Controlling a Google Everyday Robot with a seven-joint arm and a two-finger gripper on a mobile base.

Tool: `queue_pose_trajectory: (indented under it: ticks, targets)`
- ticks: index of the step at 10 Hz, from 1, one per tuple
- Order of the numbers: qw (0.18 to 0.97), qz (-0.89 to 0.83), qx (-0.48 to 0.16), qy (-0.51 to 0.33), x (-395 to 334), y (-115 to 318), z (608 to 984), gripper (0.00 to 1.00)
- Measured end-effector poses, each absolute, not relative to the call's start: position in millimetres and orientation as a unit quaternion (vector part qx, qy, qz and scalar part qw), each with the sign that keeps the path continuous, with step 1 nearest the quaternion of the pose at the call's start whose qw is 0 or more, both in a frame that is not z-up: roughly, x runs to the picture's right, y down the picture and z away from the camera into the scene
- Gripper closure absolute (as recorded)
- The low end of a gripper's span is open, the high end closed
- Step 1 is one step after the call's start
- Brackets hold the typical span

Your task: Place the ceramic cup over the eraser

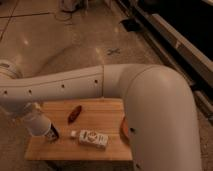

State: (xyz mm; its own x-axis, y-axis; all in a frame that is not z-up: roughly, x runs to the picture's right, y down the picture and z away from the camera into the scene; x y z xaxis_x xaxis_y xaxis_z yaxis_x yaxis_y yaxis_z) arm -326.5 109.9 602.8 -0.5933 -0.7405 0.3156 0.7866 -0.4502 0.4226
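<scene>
Cup point(39, 123): white and tapered, tilted, located at the lower left of the camera view over the left part of the wooden table point(107, 111). It sits at the end of the arm point(100, 85), which crosses the frame from the left edge to the large white elbow at the lower right. The cup's lower end points down and to the right, toward the tabletop.

Gripper point(30, 114): at the left of the frame, above the table's left end, mostly hidden by the arm and the cup. Its fingers are fully closed, and the cup appears to be held by them; the contact itself is not visible.

Eraser point(52, 134): small dark block with a white part, on the table at the cup's lower end, touching it or just beside it; which one cannot be told.

Other items on the table:
- Bottle cap, tiny and white, just right of the eraser.
- Bottle point(93, 138), white and printed, lying flat beside the eraser.
- A dark red oblong point(74, 113), near the table's middle, above the bottle cap.
- Bowl point(123, 127), orange-red, at the right edge, partly hidden behind the elbow.
</scene>
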Motion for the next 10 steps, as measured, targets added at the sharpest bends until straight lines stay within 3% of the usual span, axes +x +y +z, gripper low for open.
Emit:
queue_pose_trajectory:
  ticks: [10]
  targets:
    - [0.460, -0.846, -0.057, -0.262, -317.1, 121.1, 646.1, 0.98]
